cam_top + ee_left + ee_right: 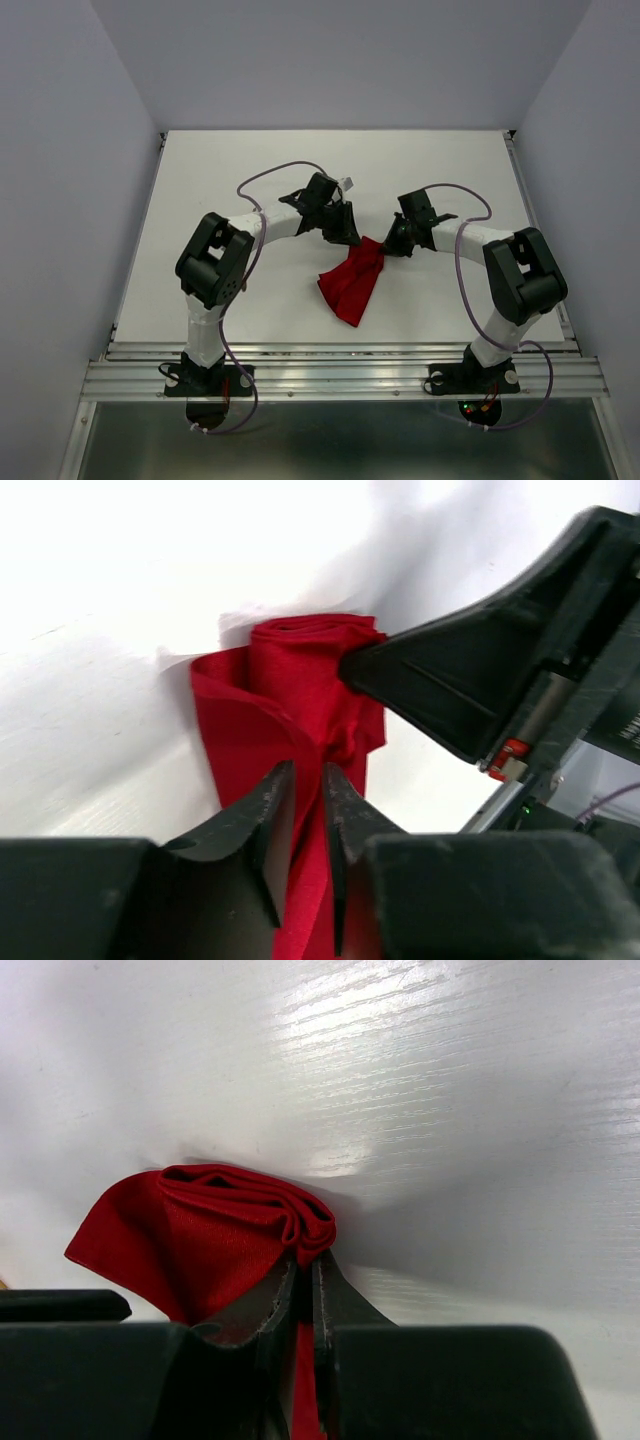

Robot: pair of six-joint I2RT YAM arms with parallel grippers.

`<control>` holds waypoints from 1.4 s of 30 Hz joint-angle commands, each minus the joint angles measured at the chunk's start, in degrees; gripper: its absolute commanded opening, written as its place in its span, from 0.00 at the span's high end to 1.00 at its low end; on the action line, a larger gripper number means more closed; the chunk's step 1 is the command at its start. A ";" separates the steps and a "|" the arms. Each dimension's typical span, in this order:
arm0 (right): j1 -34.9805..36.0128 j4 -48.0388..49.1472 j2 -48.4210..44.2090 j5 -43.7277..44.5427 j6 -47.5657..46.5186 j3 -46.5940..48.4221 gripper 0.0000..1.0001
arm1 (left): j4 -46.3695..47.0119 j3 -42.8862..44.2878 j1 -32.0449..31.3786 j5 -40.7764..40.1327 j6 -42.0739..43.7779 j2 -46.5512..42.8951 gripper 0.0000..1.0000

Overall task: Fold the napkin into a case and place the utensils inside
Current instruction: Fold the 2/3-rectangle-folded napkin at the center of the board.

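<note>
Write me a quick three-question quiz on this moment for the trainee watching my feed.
1. True or false: the napkin lies spread flat on the table.
2. Between the left arm and the right arm, whose jaws pinch the napkin? A) left only B) right only C) both
3. Short answer: do the utensils show in any view?

Key:
1. False. It is bunched in folds.
2. B. Only the right wrist view shows red cloth caught between its own jaws.
3. Yes, barely: a small wooden bit is in sight at the right wrist view's left edge.
</note>
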 commanded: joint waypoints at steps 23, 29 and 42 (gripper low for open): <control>-0.01 -0.21 -0.65 0.40 0.01 -0.95 0.95 | -13.31 6.26 -8.84 -24.91 9.14 -2.41 0.29; -0.01 -0.21 -0.66 0.49 0.09 -1.13 0.95 | -14.36 7.49 -9.80 -26.32 8.96 -1.00 0.46; -0.01 -0.12 -0.66 0.58 0.27 -1.22 0.95 | -15.06 9.07 -10.86 -25.35 9.58 0.93 0.51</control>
